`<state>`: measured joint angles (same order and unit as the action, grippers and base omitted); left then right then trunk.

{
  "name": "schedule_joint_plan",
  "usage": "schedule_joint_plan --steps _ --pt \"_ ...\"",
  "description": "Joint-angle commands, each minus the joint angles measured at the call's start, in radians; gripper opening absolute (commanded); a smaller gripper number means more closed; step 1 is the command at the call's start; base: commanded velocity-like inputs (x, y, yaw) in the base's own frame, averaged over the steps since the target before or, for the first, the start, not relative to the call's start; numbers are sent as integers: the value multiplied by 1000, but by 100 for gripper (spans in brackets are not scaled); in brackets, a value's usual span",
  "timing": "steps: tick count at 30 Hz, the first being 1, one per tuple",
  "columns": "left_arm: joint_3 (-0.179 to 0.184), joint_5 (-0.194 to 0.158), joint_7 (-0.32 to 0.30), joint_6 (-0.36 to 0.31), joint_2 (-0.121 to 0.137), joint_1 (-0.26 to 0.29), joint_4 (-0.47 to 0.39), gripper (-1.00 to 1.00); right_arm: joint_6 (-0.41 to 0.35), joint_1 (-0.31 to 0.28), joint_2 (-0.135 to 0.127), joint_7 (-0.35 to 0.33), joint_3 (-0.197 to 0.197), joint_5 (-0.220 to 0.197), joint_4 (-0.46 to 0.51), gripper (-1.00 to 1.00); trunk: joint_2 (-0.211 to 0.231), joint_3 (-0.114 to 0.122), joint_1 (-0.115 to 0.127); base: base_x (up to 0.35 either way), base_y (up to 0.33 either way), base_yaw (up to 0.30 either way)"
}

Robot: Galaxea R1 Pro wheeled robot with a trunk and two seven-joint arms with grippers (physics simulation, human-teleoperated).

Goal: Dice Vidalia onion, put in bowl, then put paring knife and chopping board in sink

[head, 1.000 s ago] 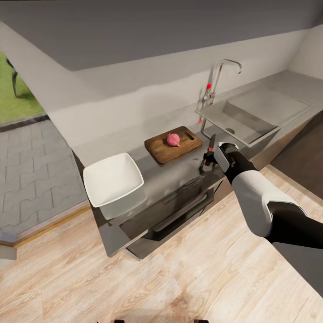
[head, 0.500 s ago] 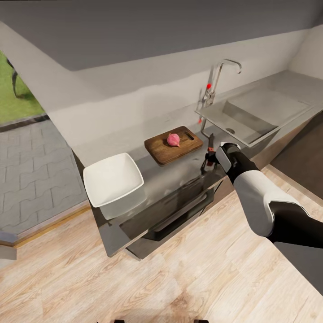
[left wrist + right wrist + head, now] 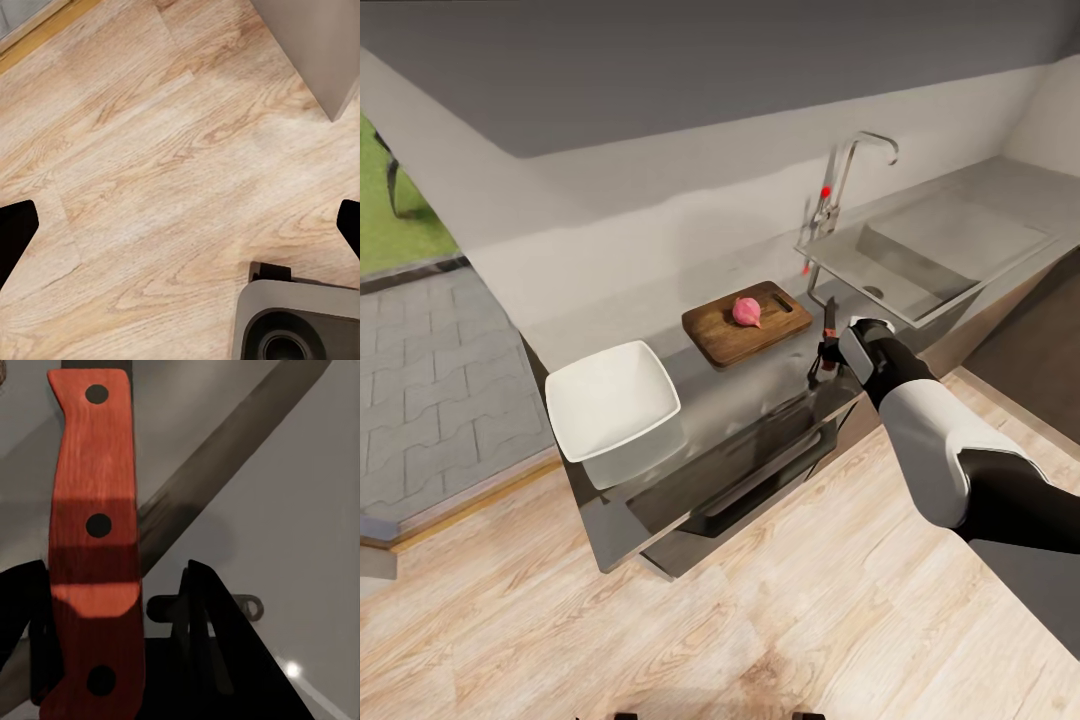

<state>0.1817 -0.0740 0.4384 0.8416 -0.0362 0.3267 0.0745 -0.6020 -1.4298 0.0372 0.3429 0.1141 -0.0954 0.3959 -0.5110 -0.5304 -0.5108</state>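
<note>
My right gripper (image 3: pixel 828 352) is open around the paring knife (image 3: pixel 829 322), blade up, at the countertop (image 3: pixel 760 385) edge just beside the chopping board (image 3: pixel 745 322). The Vidalia onion (image 3: pixel 747 312) sits whole on the board, so it is out of the sink (image 3: pixel 920 262); dicing, filling the bowl (image 3: pixel 612 410), and putting knife and board in the sink remain. My right wrist view shows the red handle (image 3: pixel 94 547) between my fingers (image 3: pixel 214 645). My left wrist view shows wooden floor (image 3: pixel 165 165) and my spread left fingertips (image 3: pixel 15 232), holding nothing.
</note>
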Motion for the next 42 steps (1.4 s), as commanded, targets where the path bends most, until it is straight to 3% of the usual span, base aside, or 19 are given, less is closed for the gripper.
schedule_joint_plan --steps 1,42 --pt "9 -7 2 6 -1 2 4 100 -10 0 1 6 3 -9 -4 -100 -1 -1 -1 0 0 0" --pt "9 -7 2 6 -1 2 4 100 -10 0 7 5 2 -11 -3 -100 -1 -1 -1 0 0 0"
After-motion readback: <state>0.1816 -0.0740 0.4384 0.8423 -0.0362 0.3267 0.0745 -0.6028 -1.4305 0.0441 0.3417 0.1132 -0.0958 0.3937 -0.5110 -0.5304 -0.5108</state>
